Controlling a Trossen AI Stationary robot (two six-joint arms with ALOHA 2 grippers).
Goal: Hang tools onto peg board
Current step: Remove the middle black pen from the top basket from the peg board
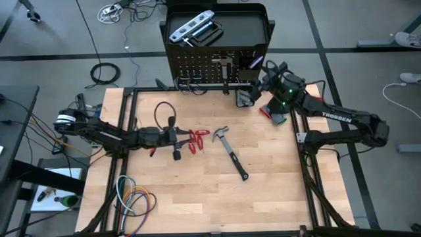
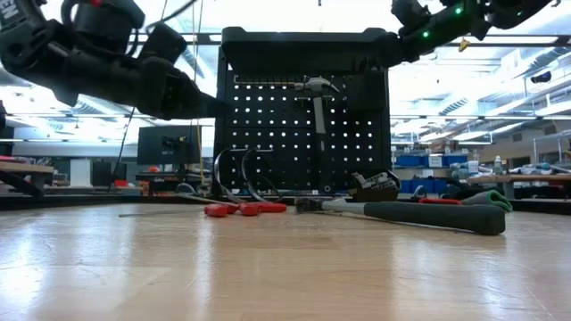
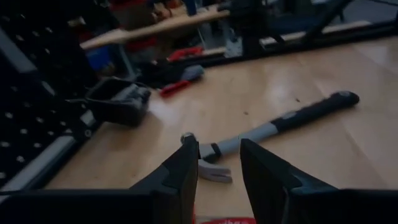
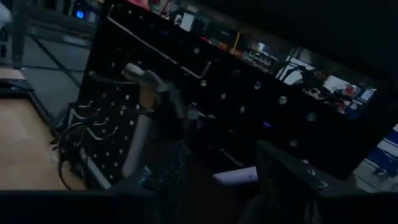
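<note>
The black peg board (image 1: 197,69) stands upright at the table's far edge. A steel hammer (image 2: 317,89) hangs on it by its head. A second hammer (image 1: 230,151) and the red-handled tools (image 1: 197,139) lie flat on the table. My left gripper (image 1: 184,138) hovers just left of the red-handled tools; in its wrist view the lying hammer's head (image 3: 208,167) shows beyond the gap between its fingers (image 3: 217,180). My right gripper (image 1: 262,74) is raised before the board's right part, open (image 4: 227,180) and holding nothing.
The tray on top of the board holds a silver level (image 1: 191,27) and a black clamp (image 1: 209,34). A small black box (image 3: 118,102) sits at the board's foot. Coiled coloured cables (image 1: 135,197) lie near left, and grey and red gloves lie right.
</note>
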